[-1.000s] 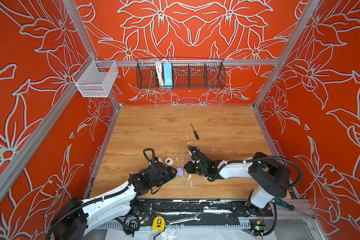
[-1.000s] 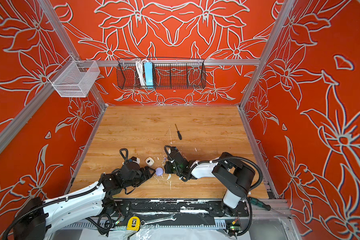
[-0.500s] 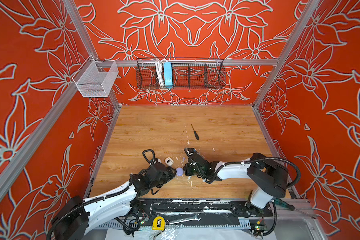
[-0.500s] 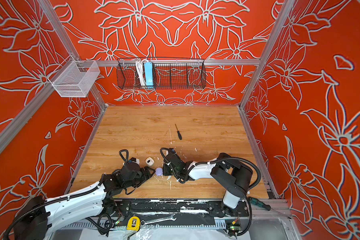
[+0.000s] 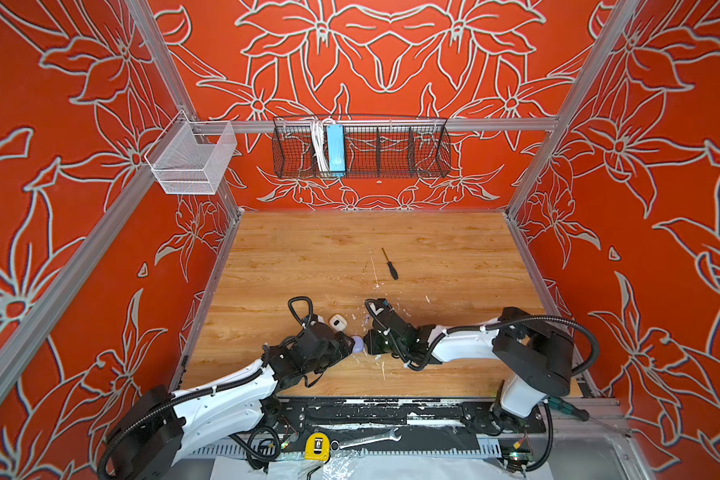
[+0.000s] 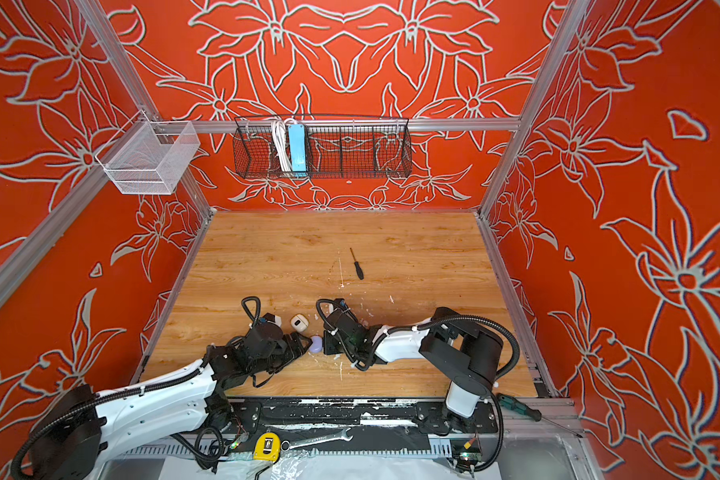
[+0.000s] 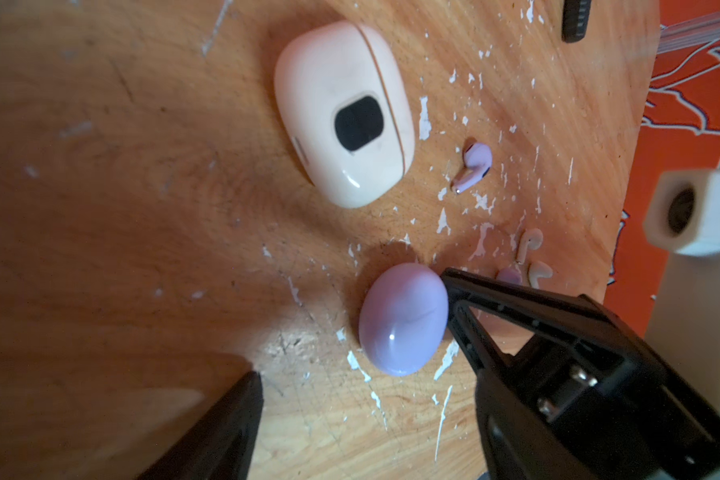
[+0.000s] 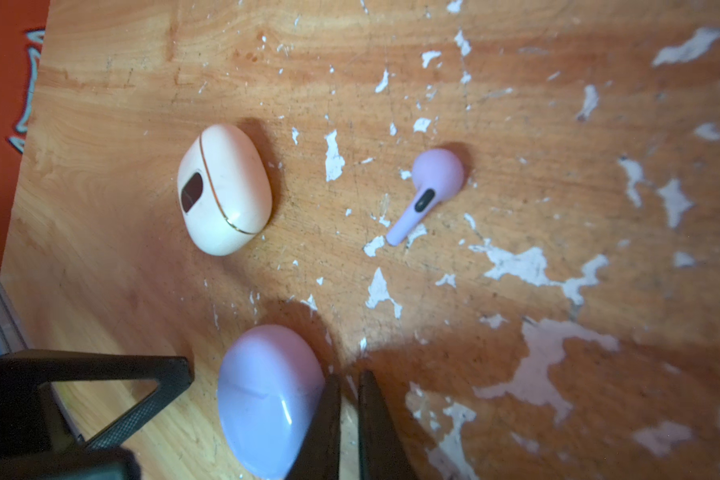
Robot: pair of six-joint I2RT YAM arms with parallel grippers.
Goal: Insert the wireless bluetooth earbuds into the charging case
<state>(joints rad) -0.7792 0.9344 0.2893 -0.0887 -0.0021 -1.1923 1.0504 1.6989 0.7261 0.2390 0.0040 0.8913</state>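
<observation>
**Lavender case, shut, lying between two grippers; earbuds not yet stowed.**

Left gripper: jaws spread, empty, one finger just beside the lavender case on the table. Cream case: near it, also shut. Right gripper: jaws pressed together, empty, tips touching the lavender case's side. Lavender earbud and cream earbuds: loose on the wood, none seated.

Handling: the glossy round shell probably slips. Clamp it below the seam, leave the lid free, and pry gently.

Change: the right gripper has moved in leftward to meet the case. The case and left gripper look unmoved.
</observation>
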